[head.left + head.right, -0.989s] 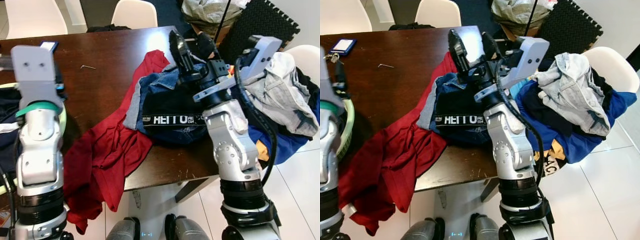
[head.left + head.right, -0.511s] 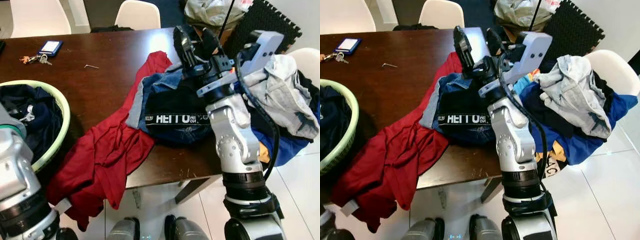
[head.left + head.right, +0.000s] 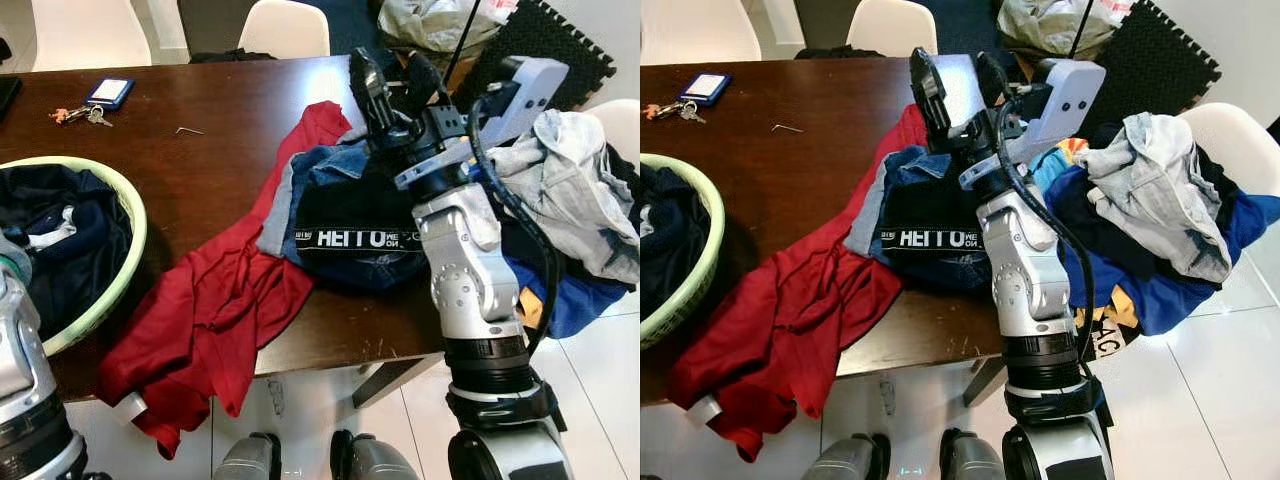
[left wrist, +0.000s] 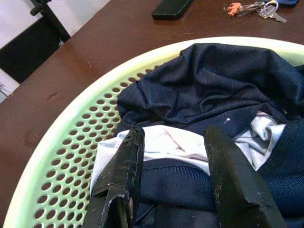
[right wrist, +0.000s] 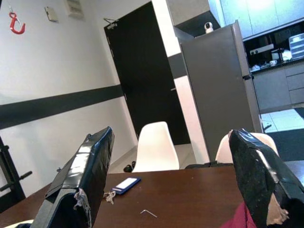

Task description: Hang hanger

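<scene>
1. Hovering above the pile of clothes, the right hand (image 3: 392, 85) is raised over the dark wooden surface (image 3: 200, 170), its two black fingers spread wide apart and holding nothing.
2. The left hand (image 4: 175, 185) points down into the green laundry basket (image 3: 128, 260), fingers apart, just above the dark navy garment (image 4: 209, 90) and empty.
3. I cannot find any hanger in these pictures; it may be hidden under the clothes or out of frame, so the task's thing still has to be located.
4. Risk: if the right hand goes down now, its open fingers may catch the red shirt (image 3: 220, 300) or the dark garment with white letters (image 3: 350, 225) instead of a hanger.
5. Risk: the red shirt already hangs over the near edge of the surface, so a small pull could drag it to the floor.
6. Risk: the heap of clothes on the white chair (image 3: 1230, 130) sits close to the right arm, and a wide swing could push it off.
7. Open room: the far left part of the surface is mostly bare, with keys (image 3: 75, 115) and a small blue card holder (image 3: 110, 92) near its far edge.
8. The basket stands at the near left edge, close to the left arm.
</scene>
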Motion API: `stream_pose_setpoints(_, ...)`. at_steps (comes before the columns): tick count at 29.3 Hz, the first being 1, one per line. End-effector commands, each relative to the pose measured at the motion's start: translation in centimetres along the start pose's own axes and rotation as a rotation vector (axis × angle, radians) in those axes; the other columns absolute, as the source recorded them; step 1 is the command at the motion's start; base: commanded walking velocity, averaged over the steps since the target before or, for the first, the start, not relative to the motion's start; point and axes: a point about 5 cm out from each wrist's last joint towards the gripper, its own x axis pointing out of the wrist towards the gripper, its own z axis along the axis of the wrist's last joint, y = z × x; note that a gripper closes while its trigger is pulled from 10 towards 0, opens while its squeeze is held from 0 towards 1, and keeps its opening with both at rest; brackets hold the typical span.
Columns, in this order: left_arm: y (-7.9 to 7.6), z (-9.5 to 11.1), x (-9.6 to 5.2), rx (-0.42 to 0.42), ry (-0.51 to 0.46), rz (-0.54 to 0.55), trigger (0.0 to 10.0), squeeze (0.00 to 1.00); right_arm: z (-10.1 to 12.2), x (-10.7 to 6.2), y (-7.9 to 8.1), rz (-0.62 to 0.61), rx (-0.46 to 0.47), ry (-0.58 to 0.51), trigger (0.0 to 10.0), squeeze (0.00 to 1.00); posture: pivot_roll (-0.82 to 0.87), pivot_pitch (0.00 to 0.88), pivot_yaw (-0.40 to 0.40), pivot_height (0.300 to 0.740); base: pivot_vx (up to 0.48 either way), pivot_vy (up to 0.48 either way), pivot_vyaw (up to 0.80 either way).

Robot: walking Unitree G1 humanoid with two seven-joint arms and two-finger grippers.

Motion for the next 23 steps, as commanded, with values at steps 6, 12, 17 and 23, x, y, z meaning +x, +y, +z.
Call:
stream_pose_setpoints(6, -0.7, -1.0, 0.5, 0.228, -0.053, -0.113, 10.0, 0.00, -0.1, 0.1, 0.2, 0.008, 0.011, -0.009, 10.0, 0.00, 0.11, 0.123, 0.044, 0.740, 0.000, 0.000, 0.00)
stream_pose_setpoints(12, -1.2, -1.7, 0.9, 0.294, -0.057, -0.153, 10.0, 0.00, -0.1, 0.0, 0.4, 0.009, 0.012, -0.010, 10.0, 0.00, 0.10, 0.125, 0.047, 0.740, 0.000, 0.000, 0.00)
stream_pose_setpoints(17, -2.6, -3.7, 1.6, 0.273, 0.016, -0.227, 10.0, 0.00, -0.1, -0.1, 0.4, 0.011, 0.009, -0.008, 10.0, 0.00, 0.08, 0.120, 0.040, 0.740, 0.000, 0.000, 0.00)
stream_pose_setpoints(23, -3.4, -5.3, 0.6, 0.328, 0.050, -0.293, 10.0, 0.00, 0.0, -0.2, 0.3, 0.022, -0.002, -0.001, 10.0, 0.00, 0.07, 0.114, 0.028, 0.740, 0.000, 0.000, 0.00)
